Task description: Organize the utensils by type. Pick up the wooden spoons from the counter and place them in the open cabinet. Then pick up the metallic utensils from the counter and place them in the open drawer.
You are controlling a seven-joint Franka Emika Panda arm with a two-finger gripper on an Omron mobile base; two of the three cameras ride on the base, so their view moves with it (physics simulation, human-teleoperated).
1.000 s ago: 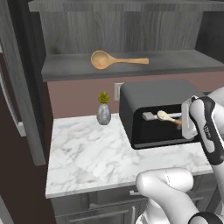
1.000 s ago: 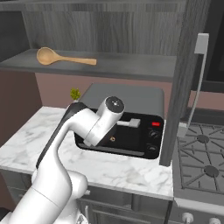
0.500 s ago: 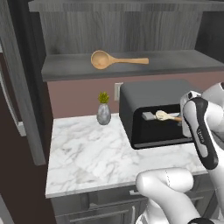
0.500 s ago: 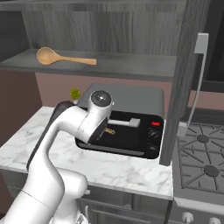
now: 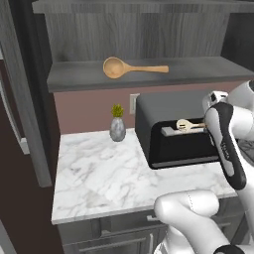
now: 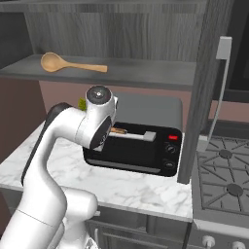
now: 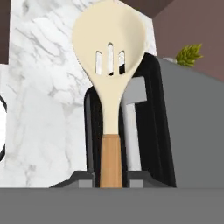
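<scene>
My gripper (image 7: pixel 111 177) is shut on the orange-brown handle of the small wooden spoon (image 7: pixel 109 43), whose pale slotted head points away from the hand. The left base view shows this spoon (image 5: pixel 184 124) held in front of the black toaster oven (image 5: pixel 168 144), above the marble counter (image 5: pixel 99 173). A short piece of its handle (image 6: pixel 118 131) sticks out beside the hand in the right base view. The large wooden spoon (image 5: pixel 115 67) lies on the grey shelf of the open cabinet (image 6: pixel 136 73). The metallic utensils and the open drawer are out of view.
A small potted plant (image 5: pixel 117 129) stands at the back of the counter, left of the toaster oven (image 6: pixel 146 146). The cabinet's open door with its silver bar handle (image 6: pixel 221 73) hangs to the right. A gas stove (image 6: pixel 223 170) adjoins the counter on the right.
The hand has risen a little and shifted left with the small wooden spoon still held. The large spoon on the shelf has not moved.
</scene>
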